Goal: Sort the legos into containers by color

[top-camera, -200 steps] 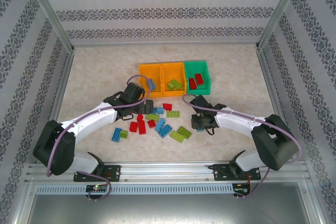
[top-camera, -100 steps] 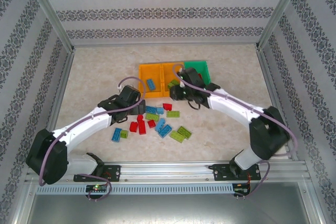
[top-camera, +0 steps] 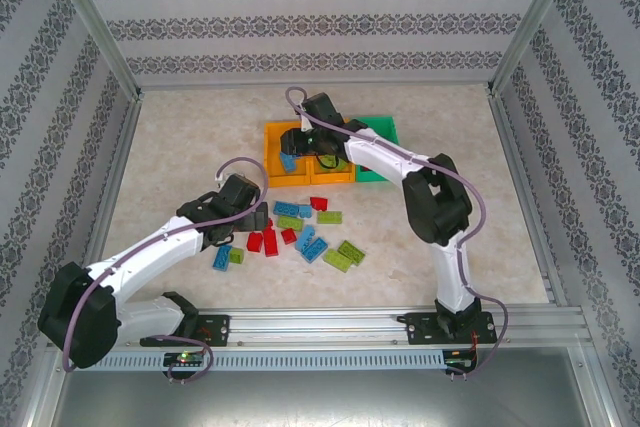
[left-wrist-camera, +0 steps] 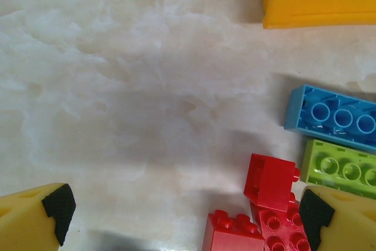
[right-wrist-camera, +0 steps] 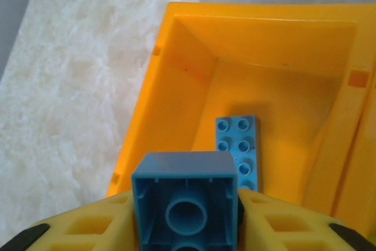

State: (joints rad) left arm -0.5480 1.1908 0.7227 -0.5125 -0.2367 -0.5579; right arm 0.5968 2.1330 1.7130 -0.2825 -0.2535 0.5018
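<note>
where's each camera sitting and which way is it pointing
Top external: above and behind, looking down at the table; both arms show.
Left wrist: low over loose legos, facing down; open left gripper, fingertips at the bottom corners.
Right wrist: above the left orange bin, looking in; right gripper holds a blue brick.
Shared: top external also shows that bin.

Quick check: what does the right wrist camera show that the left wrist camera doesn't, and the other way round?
Right wrist: the right gripper clamps a blue brick, hollow underside to the camera, over the orange bin, where a flat blue brick lies. Left wrist: the left gripper, open, over the table beside red bricks, a green brick and a long blue brick. Both: marble table and orange bin wall.
</note>
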